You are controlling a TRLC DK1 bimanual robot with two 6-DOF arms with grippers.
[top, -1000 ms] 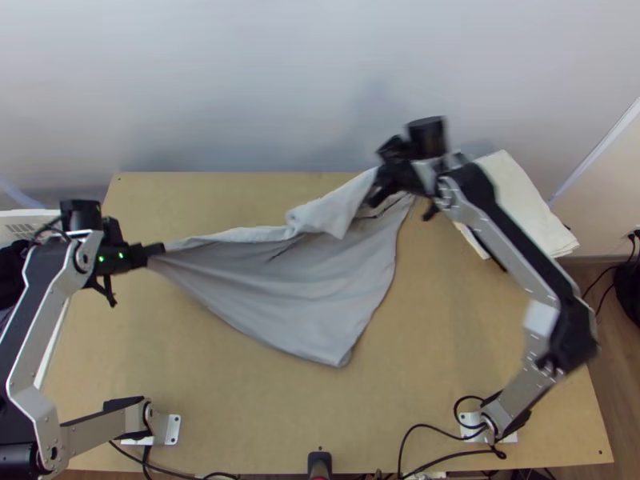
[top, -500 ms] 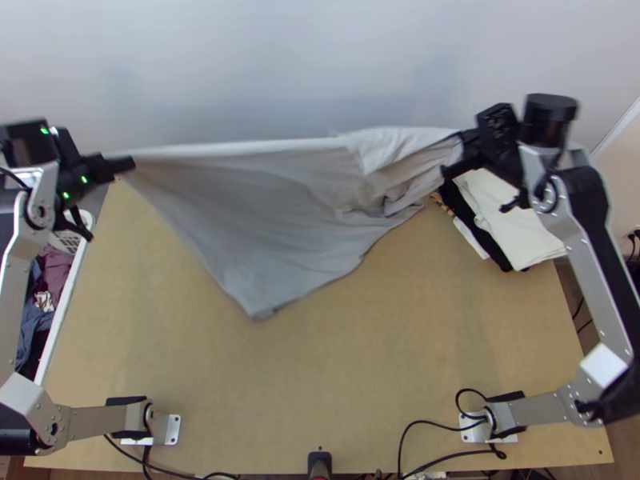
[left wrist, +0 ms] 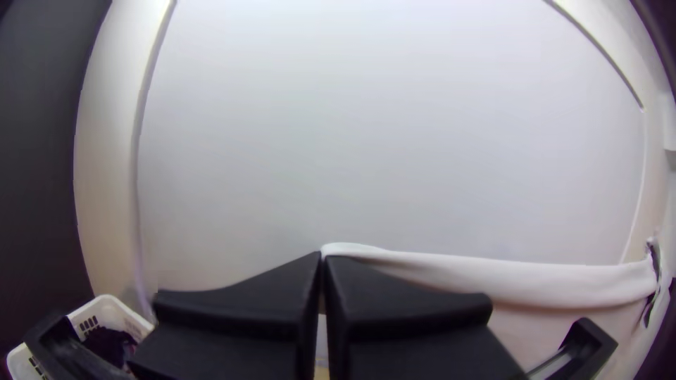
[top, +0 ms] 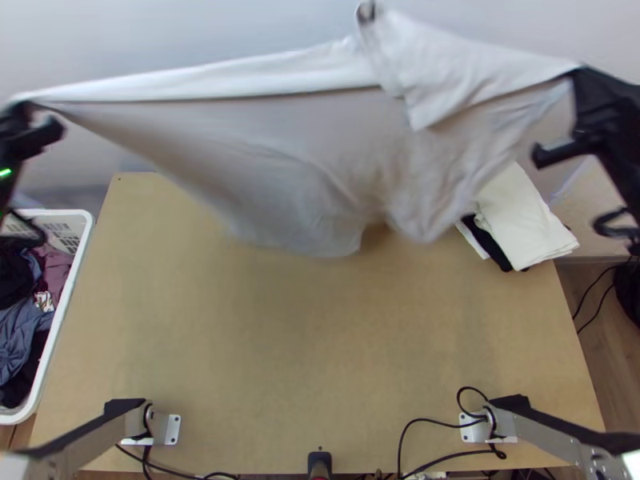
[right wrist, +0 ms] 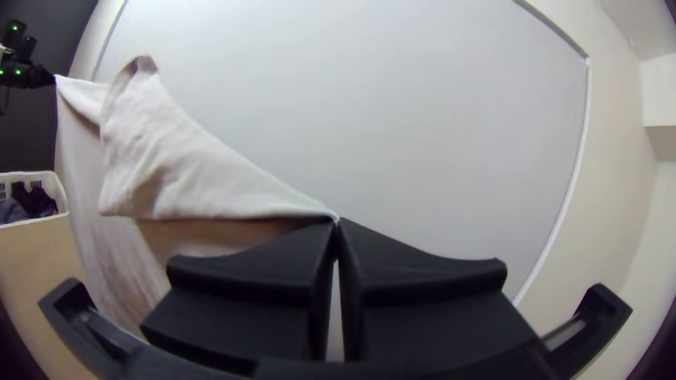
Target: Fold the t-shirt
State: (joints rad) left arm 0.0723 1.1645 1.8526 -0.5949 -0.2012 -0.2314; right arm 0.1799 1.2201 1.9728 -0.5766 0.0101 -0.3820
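One t-shirt (top: 304, 136) aloft in left end effector (top: 22, 112) and right end effector (top: 578, 78)

No legible text, labels, brands, numbers or signs.
Impossible to make out any wording or digits in the top view, the left wrist view or the right wrist view.
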